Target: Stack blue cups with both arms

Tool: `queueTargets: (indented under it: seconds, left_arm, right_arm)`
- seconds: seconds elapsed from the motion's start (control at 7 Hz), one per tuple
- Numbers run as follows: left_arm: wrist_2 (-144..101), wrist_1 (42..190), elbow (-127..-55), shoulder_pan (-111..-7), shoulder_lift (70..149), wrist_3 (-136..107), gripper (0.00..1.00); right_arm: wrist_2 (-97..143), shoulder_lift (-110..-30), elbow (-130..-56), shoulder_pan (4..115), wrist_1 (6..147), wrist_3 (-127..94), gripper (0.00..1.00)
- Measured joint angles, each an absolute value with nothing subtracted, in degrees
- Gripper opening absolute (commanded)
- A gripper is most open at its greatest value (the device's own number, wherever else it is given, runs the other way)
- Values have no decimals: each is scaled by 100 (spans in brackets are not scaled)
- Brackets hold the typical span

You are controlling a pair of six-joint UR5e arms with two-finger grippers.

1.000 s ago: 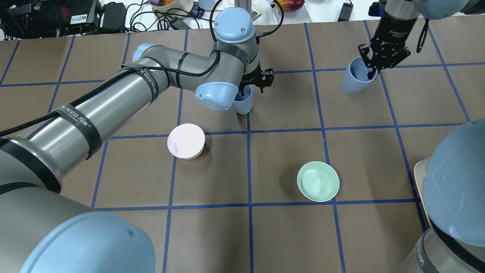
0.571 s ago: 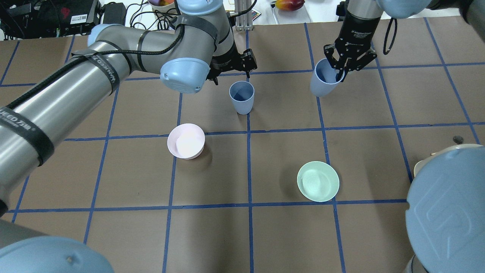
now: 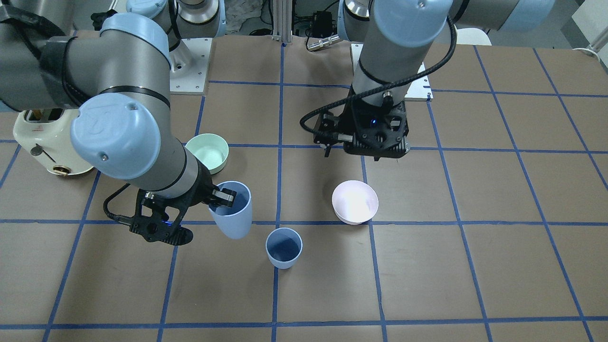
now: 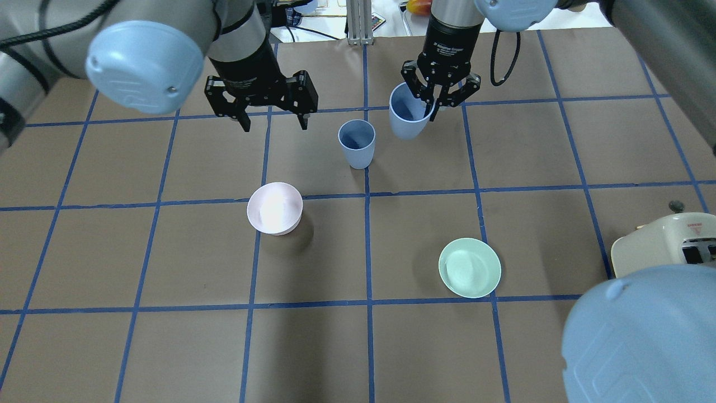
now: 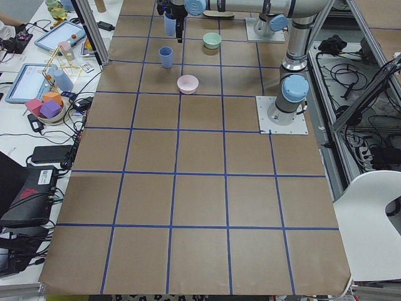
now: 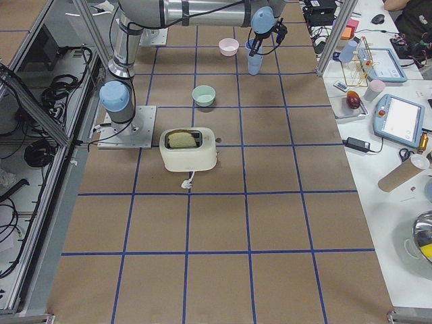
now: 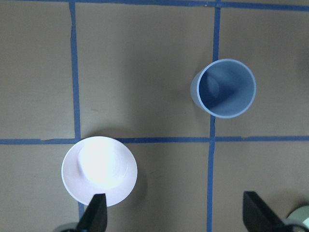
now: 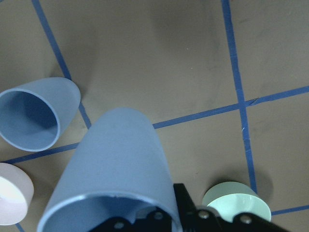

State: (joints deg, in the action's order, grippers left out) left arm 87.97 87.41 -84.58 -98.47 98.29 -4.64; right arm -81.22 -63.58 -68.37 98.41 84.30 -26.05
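One blue cup [image 4: 356, 143] stands upright and alone on the table; it also shows in the left wrist view [image 7: 224, 88] and the front view [image 3: 283, 248]. My right gripper [image 4: 432, 106] is shut on the rim of the second blue cup [image 4: 407, 118] and holds it slightly tilted above the table, just right of the standing cup. The held cup takes up the lower left-middle part of the right wrist view [image 8: 116, 169]. My left gripper [image 4: 274, 120] is open and empty, hovering to the left of the standing cup.
A pale pink bowl [image 4: 274, 208] sits left of centre, and a mint-green bowl [image 4: 469, 267] sits right of centre. A cream toaster [image 4: 660, 243] stands at the right edge. Cables and clutter lie beyond the table's far edge.
My left gripper let go of the standing cup, rose and drew back to the left. My right gripper carried its cup leftward, close to the standing cup.
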Motion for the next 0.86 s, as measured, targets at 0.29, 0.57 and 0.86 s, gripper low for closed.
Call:
queueTargets:
  seconds: [0.29, 0.57, 0.86]
  left_arm:
    - [8858, 9059, -8805, -9465, 9298, -5, 100]
    - [8877, 8792, -9222, -9333, 8922, 39, 100]
    - [8890, 8484, -9380, -9290, 8817, -55, 100]
  right_arm:
    - [-7928, -6123, -6538, 10040, 8447, -3187, 0]
    - [-7879, -5762, -6148, 10300, 8454, -3714, 0]
    - [-7868, -5543, -5989, 10393, 8467, -3961, 0]
